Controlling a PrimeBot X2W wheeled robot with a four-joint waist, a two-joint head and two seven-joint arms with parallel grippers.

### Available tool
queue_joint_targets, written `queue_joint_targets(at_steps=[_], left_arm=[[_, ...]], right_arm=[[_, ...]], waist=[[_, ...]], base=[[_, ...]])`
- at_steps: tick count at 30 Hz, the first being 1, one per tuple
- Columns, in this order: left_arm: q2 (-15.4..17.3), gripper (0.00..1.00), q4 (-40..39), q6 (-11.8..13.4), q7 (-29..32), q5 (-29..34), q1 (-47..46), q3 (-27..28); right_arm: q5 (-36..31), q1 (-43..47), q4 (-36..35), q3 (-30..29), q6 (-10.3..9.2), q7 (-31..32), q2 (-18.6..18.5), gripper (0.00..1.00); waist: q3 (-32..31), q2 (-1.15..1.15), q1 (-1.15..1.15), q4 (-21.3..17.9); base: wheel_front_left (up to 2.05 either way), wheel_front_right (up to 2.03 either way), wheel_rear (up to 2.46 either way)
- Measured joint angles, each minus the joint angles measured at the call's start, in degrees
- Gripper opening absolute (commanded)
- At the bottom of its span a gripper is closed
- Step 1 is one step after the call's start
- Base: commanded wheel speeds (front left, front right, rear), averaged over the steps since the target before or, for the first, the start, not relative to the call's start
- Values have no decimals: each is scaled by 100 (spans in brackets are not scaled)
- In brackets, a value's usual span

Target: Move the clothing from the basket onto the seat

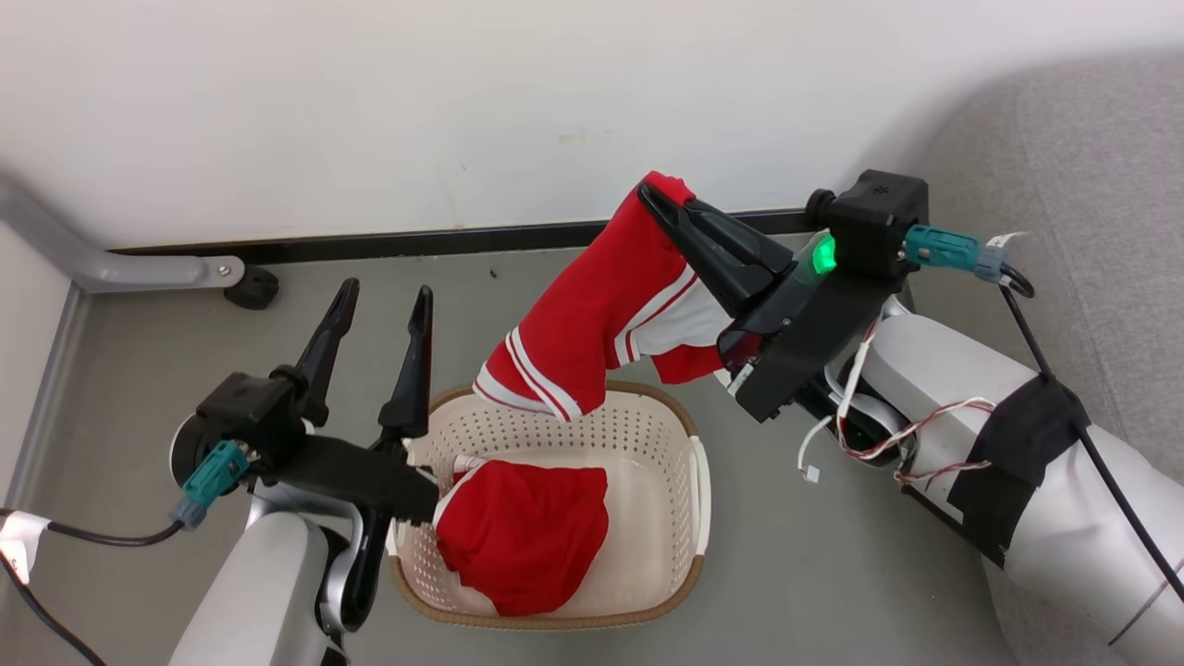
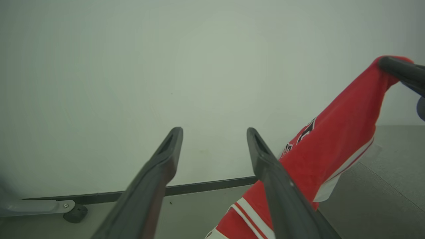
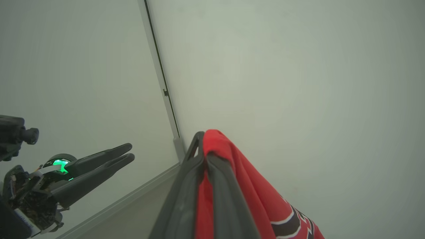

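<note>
The right gripper [image 1: 653, 194], clamped tight, is holding the red white-striped sports jersey [image 1: 592, 324] by its top, the cloth hanging lengthwise over the cream perforated plastic basket [image 1: 638, 433]; the light grey fabric sofa [image 1: 1091, 185] is lying to that arm's right, far from the wide-spread, empty left gripper [image 1: 385, 291]

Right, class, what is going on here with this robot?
The right tool is shut on a red jersey, holding it up over the basket. The left tool hangs open and empty beside the basket. Another red garment lies in the basket. The sofa stands to the right.
</note>
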Motion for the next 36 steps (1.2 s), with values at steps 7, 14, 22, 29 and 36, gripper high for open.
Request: queue_joint_targets(at_steps=[7,14,22,29,36], left_arm=[[35,100,-154,-8,0,102,219,64],[31,100,-434,-110,0,185,313,41],[3,100,-740,-214,0,303,549,-27],[-31,100,-1031,-260,0,400,667,-62],[-79,100,-1193,-307,0,486,733,-213]], right_arm=[[-1,8,-101,-118,0,0,11,0],[-2,36,-109,-245,0,0,21,0],[-15,165,-133,-409,0,0,8,0],[-67,275,-203,-515,0,0,-8,0],[-131,293,-343,-660,0,0,-55,0]], waist=[[-82,0,0,-223],[-172,0,0,-553],[-270,0,0,-1047],[-332,0,0,-1547],[-332,0,0,-2091]], base=[[0,0,0],[0,0,0],[0,0,0],[0,0,0],[0,0,0]])
